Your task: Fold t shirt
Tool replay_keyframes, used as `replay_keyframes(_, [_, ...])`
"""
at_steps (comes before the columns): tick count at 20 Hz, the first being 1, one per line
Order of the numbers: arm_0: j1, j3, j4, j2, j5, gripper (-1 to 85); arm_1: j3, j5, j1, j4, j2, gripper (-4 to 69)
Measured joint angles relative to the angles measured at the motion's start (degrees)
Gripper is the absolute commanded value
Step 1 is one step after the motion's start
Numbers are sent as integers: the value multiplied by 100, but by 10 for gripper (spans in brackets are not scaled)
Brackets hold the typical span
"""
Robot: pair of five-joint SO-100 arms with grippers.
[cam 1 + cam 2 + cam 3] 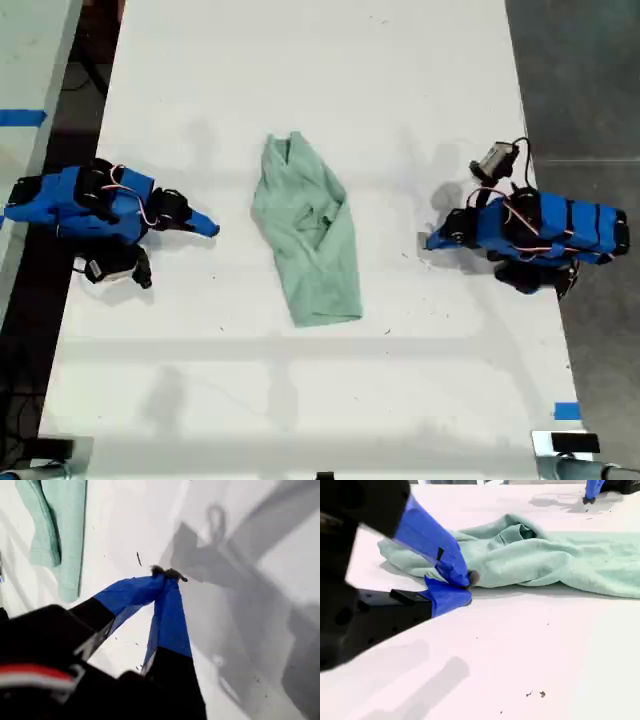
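The pale mint-green t shirt (310, 230) lies crumpled lengthwise in the middle of the white table, its neck end toward the top of the exterior view. My first gripper (430, 241) rests shut and empty on the table at the exterior view's right, a short way from the cloth. In its wrist view the blue tips (167, 574) meet, and the t shirt (60, 530) lies off to one side. My second gripper (212, 229) sits at the exterior view's left, shut and empty (466, 582), just short of the t shirt (545, 555). The first gripper (591, 495) shows beyond the cloth.
The white table (300, 400) ends at dark floor on the exterior view's right, with a blue tape mark (567, 410) near that edge. A second pale surface with blue tape (20, 117) stands at the exterior view's left. Small dark specks (535, 694) dot the tabletop.
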Motion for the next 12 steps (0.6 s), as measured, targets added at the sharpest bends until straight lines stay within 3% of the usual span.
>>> replay_keyframes(3, [-193,-9,35,0,-193,-1,0,343,0,0,0,-21])
replay_keyframes(12, [-185,-9,26,0,-281,-1,0,439,0,0,0,-20])
